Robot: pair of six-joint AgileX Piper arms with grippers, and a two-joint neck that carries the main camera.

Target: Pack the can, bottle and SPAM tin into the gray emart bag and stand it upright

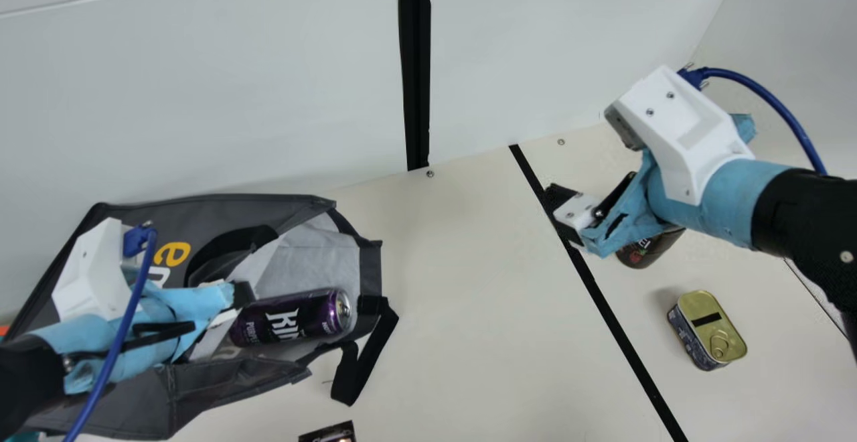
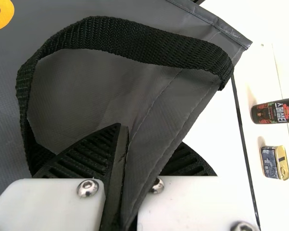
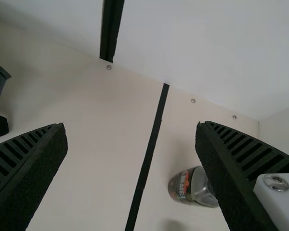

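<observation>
- The purple can (image 1: 291, 318) lies on its side inside the open mouth of the gray emart bag (image 1: 227, 211), so I judge one of three is packed, though it could go deeper.
- The bag itself lies on its side at the left of the table (image 1: 455, 308); my left gripper (image 2: 147, 139) pinches a fold of its gray fabric.
- The bottle (image 1: 646, 251) is outside, on the right, and my right gripper (image 3: 131, 126) is spread with nothing between its fingers.
- The SPAM tin (image 1: 711, 329) is outside too, nearer than the bottle.
- Left for me: bottle in, tin in, bag stood upright.
- My count: one can, one bottle, one tin, one bag, two grippers.
</observation>
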